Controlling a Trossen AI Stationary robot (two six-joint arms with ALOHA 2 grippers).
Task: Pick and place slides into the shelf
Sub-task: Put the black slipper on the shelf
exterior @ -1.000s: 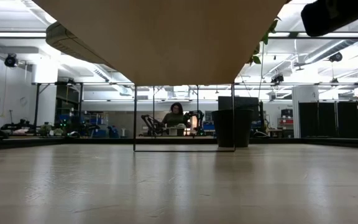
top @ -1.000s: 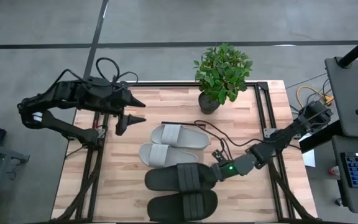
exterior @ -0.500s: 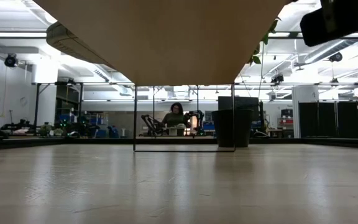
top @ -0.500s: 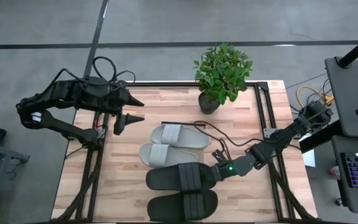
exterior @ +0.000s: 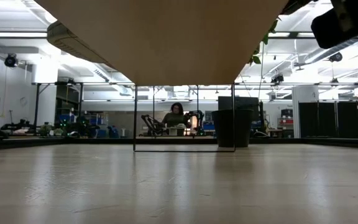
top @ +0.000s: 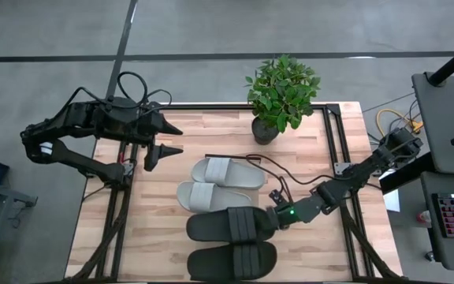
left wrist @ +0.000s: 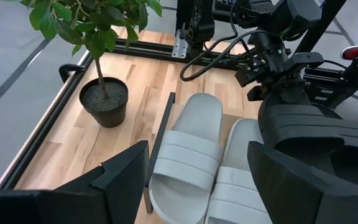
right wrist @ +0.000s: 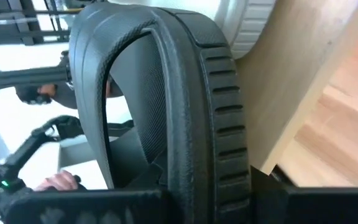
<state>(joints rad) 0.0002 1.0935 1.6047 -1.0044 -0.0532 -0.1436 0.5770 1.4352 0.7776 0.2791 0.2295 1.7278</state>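
Two pale grey slides (top: 225,172) (top: 210,196) and two black slides (top: 228,227) (top: 233,260) lie side by side, soles down, on the pale wood shelf (left wrist: 230,121). The low view shows the shelf's underside (exterior: 166,37). My right gripper (top: 273,220) is at the right end of the farther black slide (right wrist: 166,106) and is shut on it. My left gripper (top: 173,140) hovers open over the table's far left part, left of the grey slides (left wrist: 188,155), touching nothing. My right gripper holds the farther black slide by its right end (top: 265,223), next to the wide strap (right wrist: 135,93). It comes in low from the table's right, along the slide. The gripper's own body hides the fingers' place on it. The slide lies on the shelf.
A potted plant (top: 280,91) stands at the far edge, beyond the grey slides. Black frame bars (top: 341,150) run along the table's sides. A cable (top: 270,167) trails over the table by the right arm. A person sits in the room behind (exterior: 176,115).
My right gripper has drawn the farther black slide a little toward the table's right; the other slides have stayed put.
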